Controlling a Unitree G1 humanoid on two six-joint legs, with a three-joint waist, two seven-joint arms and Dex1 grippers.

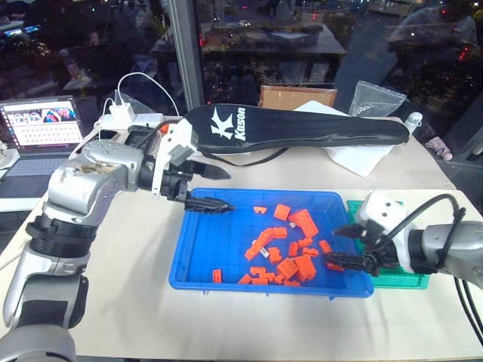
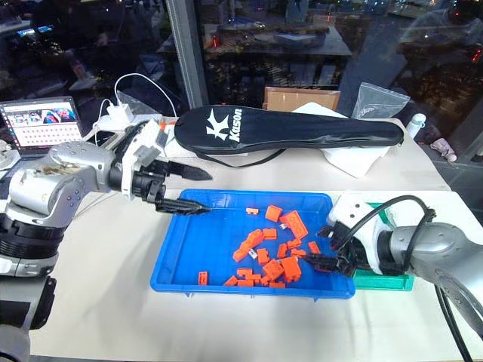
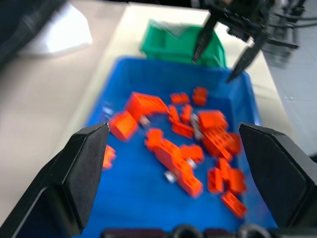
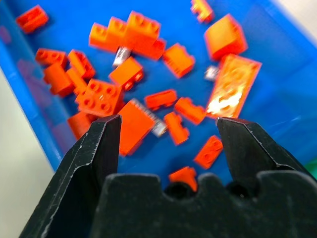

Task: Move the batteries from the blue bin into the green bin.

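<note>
Right gripper [image 1: 346, 247], black tapered fingers spread and empty, over the glossy blue bin [image 1: 204, 256]'s right end; left gripper [image 1: 215, 188] likewise parted above its left rim; studded orange blocks [image 1: 290, 245] within.

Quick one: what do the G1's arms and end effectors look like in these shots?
Silver-grey metal arm links with black ribbed joints, scuffed on the left forearm. White plastic wrist housings. Each gripper, left gripper and right gripper, has two black, pointed, wedge-shaped jaws. Black cables loop off the right forearm.
</note>
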